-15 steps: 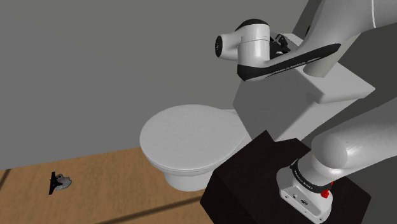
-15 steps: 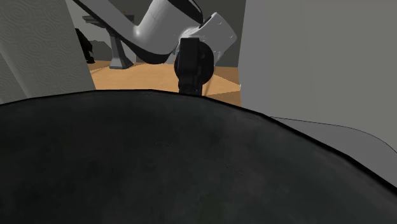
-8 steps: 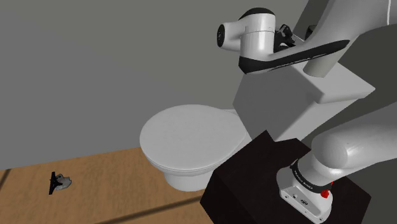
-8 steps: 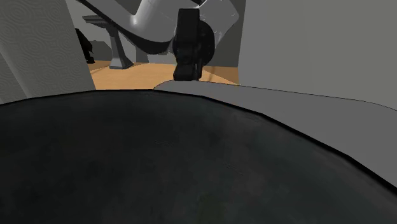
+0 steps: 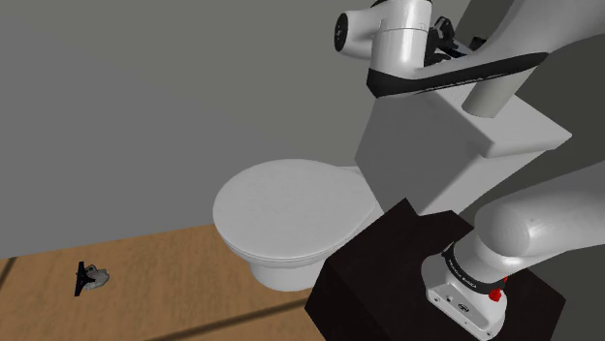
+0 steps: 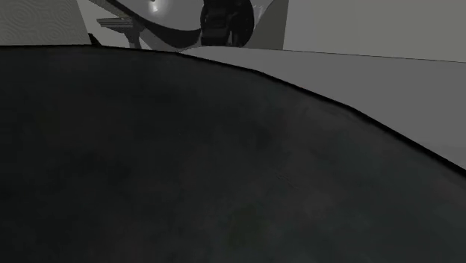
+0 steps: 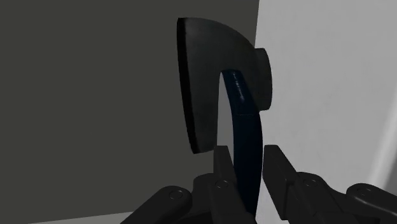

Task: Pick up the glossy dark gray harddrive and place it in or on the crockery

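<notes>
Pinching fingers (image 7: pixel 278 170) half covering the harddrive (image 7: pixel 247 130)

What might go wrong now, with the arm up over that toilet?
1. The black pincer clasps the thin, dark blue curved piece only by one end, so it might slip or swing.
2. It seems to hang high over the white toilet tank; a drop could hit that or the wooden floor.

White toilet (image 5: pixel 291 208) against plain grey wall (image 5: pixel 145 97), wooden floor (image 5: pixel 155 291)
</notes>
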`<state>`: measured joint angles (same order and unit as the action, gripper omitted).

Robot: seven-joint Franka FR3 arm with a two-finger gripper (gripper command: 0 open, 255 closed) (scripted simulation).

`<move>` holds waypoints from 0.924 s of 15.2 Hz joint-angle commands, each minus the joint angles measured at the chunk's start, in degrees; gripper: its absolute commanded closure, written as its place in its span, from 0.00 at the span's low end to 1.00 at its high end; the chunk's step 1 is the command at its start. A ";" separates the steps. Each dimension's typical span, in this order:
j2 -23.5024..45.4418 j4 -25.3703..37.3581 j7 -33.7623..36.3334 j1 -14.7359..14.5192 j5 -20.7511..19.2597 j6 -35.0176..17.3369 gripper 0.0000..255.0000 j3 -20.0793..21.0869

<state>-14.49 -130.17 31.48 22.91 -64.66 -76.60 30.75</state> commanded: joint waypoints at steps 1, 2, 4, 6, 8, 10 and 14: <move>-0.71 0.65 -1.28 0.05 -0.12 0.41 1.00 -0.17; -1.01 1.04 -1.96 0.07 -0.21 0.53 1.00 -0.24; -1.59 1.85 -3.32 0.12 -0.42 0.79 1.00 -0.36; -2.11 2.70 -4.67 0.15 -0.64 1.06 1.00 -0.50; -2.58 3.59 -6.00 0.20 -0.89 1.33 1.00 -0.64; -3.00 4.52 -7.33 0.24 -1.15 1.61 1.00 -0.77; -3.70 6.50 -9.97 0.36 -1.73 2.20 1.00 -1.00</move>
<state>-18.10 -124.28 22.18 23.23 -66.19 -74.60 29.78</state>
